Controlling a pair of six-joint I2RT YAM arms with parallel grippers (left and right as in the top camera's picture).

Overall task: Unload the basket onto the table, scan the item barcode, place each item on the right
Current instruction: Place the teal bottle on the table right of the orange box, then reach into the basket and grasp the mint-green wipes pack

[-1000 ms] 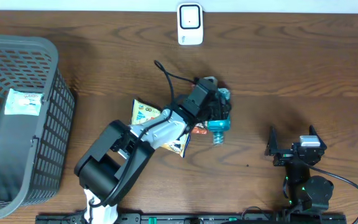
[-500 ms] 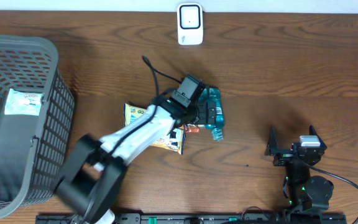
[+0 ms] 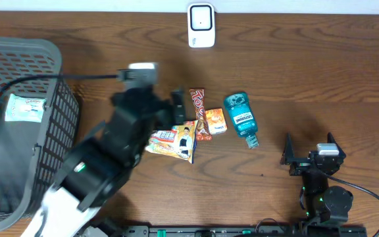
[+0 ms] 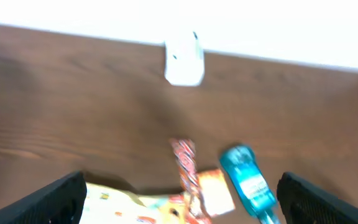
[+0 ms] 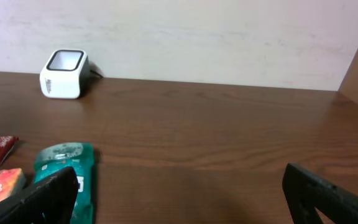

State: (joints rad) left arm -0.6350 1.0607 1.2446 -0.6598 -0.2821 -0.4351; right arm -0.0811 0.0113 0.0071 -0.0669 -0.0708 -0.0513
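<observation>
Nearest you, at the front right of the tabletop [image 3: 295, 79], your right end effector [image 3: 309, 146] sits with its fingers spread as wide as they go and nothing between them. Its wrist view shows only bare wood in the gap.

Your left end effector [image 4: 182, 180] is also fully spread and empty. Its two dark fingers [image 4: 61, 196] frame the bottom corners of its wrist view, with the goods lying on the wood beyond them. From overhead that arm is blurred, reaching from the front left toward the middle of the tabletop.

Just past the arm lies a yellow snack bag [image 3: 173, 141], flat on the wood. Beside it to the right are a small orange box [image 3: 216, 121] and a red candy bar [image 3: 199, 112], the bar's near end touching or overlapping the bag.

The mouthwash bottle [image 3: 240, 120] lies just right of the box. It is teal, on its side with the label up, its cap pointing toward you and slightly right. Neither end effector is touching it.

On the far left stands a grey mesh basket [image 3: 56, 62] with a white packet [image 3: 25, 108] inside.

Farthest from you, at the back edge, is the white scanner [image 3: 201, 25], well apart from the bottle.
</observation>
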